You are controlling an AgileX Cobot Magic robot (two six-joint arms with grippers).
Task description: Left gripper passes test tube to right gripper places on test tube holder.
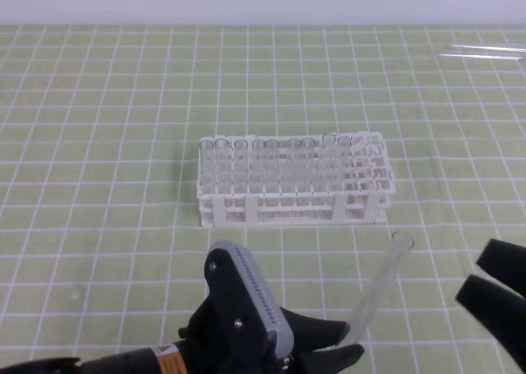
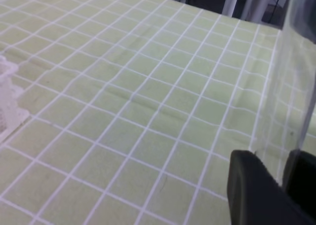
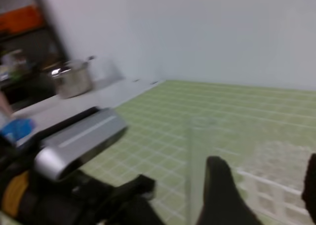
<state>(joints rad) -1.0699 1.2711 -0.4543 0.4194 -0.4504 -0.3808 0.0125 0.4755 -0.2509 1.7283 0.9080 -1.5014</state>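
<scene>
Over the checked mat, left end effector grips the test tube (tilted); right end effector open.

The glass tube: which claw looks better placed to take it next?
Probably the right gripper: open beside the test tube, which the left gripper pinches at its bottom, leaving its upper length free.

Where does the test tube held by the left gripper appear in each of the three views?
Exterior high: test tube, lower right, slanting up from the left gripper.
Left wrist: clear upright strip at the right edge, between the fingers.
Right wrist: faint vertical tube, centre.
Shared landmark: white test tube holder.
</scene>
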